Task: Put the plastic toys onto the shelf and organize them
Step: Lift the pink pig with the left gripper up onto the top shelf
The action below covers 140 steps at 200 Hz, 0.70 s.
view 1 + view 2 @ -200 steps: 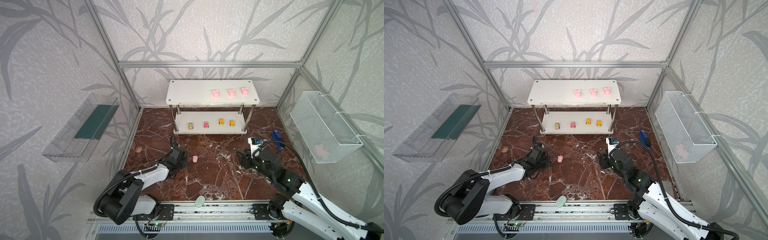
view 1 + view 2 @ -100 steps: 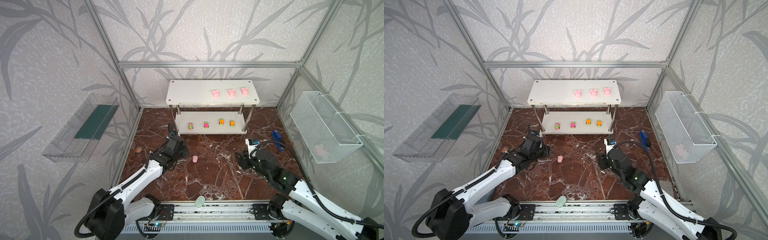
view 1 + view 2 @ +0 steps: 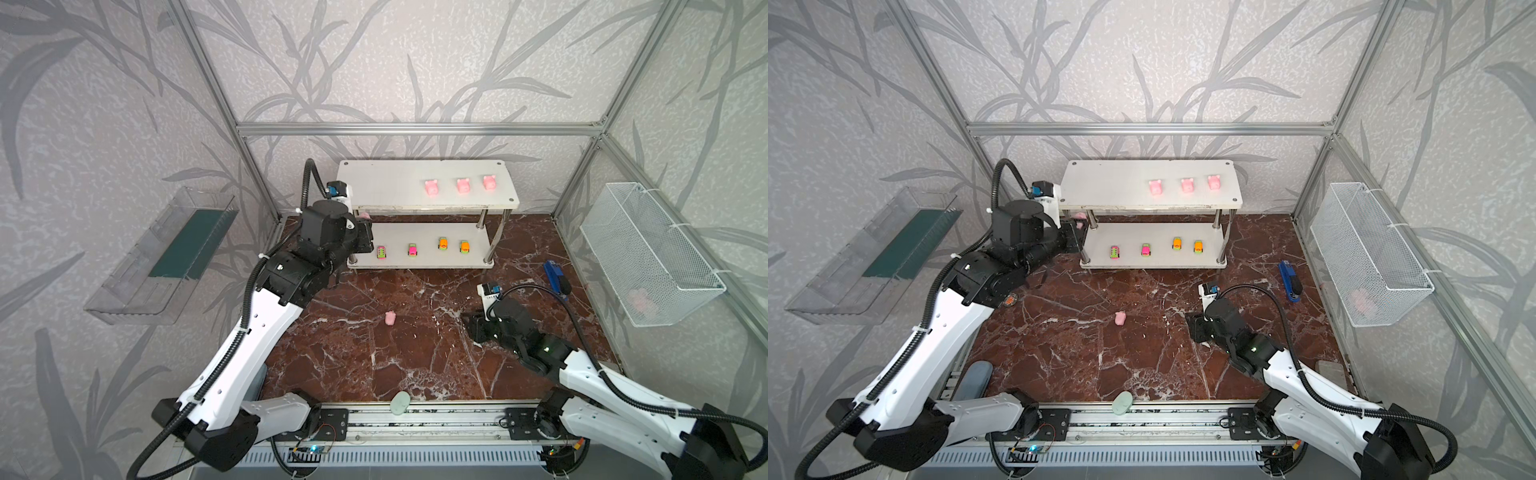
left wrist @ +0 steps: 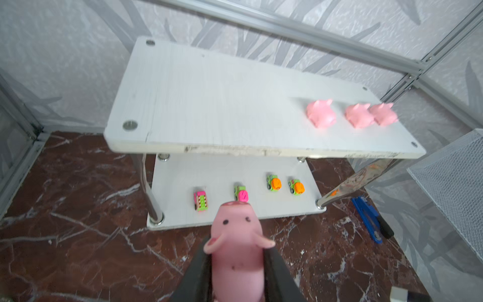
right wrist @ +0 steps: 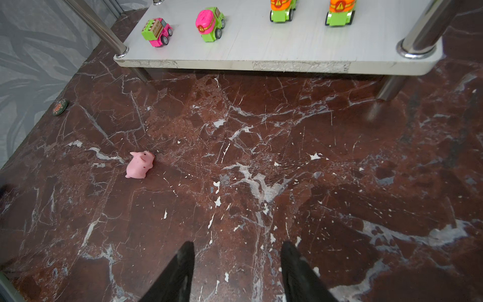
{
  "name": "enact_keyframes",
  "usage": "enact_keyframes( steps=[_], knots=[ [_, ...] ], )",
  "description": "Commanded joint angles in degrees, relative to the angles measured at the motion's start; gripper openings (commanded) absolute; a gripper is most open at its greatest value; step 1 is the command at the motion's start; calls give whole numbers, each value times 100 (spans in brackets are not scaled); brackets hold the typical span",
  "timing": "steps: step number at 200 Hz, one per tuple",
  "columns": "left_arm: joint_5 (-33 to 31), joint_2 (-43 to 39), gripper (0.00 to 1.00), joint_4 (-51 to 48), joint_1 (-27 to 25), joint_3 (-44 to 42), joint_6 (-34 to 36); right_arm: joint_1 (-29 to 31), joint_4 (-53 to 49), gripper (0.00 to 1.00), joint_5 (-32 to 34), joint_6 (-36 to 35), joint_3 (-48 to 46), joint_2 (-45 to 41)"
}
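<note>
Ahead of left gripper (image 4: 237, 252): shelf (image 3: 386, 187), two white boards on chrome posts. Left gripper near shelf's end, clamped on pink pig (image 4: 236, 235), snout toward shelf. Right gripper (image 5: 237, 245) low over floor (image 5: 261, 157), jaws apart, nothing between. Ahead of it, off to side, loose pig (image 5: 139, 164) on floor. Three pigs (image 3: 462, 185) on top board, four cars (image 3: 412, 249) on lower.

One pink pig (image 4: 235, 235) is gripped in the left pincer (image 4: 236, 260); three pigs (image 3: 462, 185) and four cars (image 3: 412, 249) are ranged on the shelf (image 3: 386, 185) beyond; a fifth pig (image 3: 390, 318) lies behind.
</note>
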Motion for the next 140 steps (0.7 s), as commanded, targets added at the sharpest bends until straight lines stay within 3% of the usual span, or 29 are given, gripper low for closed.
enact_keyframes(
  steps=[1,83,140],
  knots=[
    [161,642,30,-590,22,887,389,-13,338,55,-134,72,-67,127],
    [514,3496,30,-1575,17,4523,570,-13,743,54,-332,89,-121,761],
    [125,4178,31,-1487,14,4981,667,-15,817,54,-404,90,-69,956]
  ],
)
